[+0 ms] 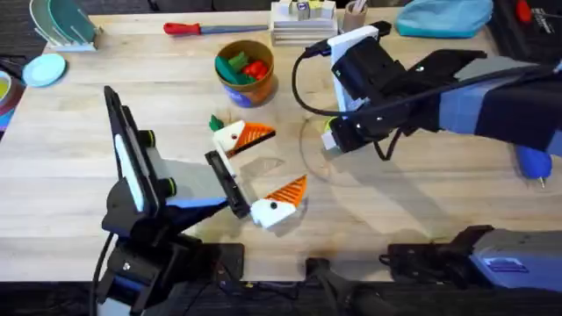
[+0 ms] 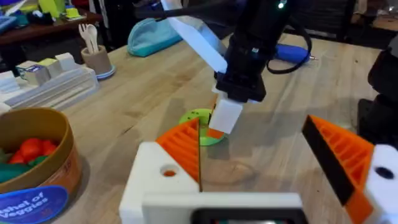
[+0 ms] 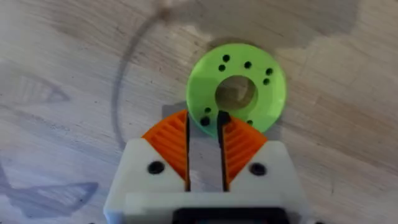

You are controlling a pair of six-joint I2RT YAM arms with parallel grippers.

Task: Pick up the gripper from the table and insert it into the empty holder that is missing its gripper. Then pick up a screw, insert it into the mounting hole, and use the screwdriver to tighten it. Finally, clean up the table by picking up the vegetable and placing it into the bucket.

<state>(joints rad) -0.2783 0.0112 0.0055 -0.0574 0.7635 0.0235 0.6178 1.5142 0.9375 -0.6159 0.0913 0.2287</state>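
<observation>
Holding nothing yet, right end effector [image 3: 204,127], nearly closed

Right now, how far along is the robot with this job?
Looks done: both fingers of the left gripper carry orange pads. In hand: the right gripper hovers at the lime-green disc, probably after a screw. Left: tightening, as the screwdriver lies at the far edge, and binning the small green piece near the bucket.

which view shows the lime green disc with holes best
The right wrist view: the lime-green disc lies flat on the table, its centre hole and small holes plain, just past the right gripper. In the left wrist view a green edge shows behind that gripper. In the overhead view a sliver shows at the gripper's tip.
</observation>
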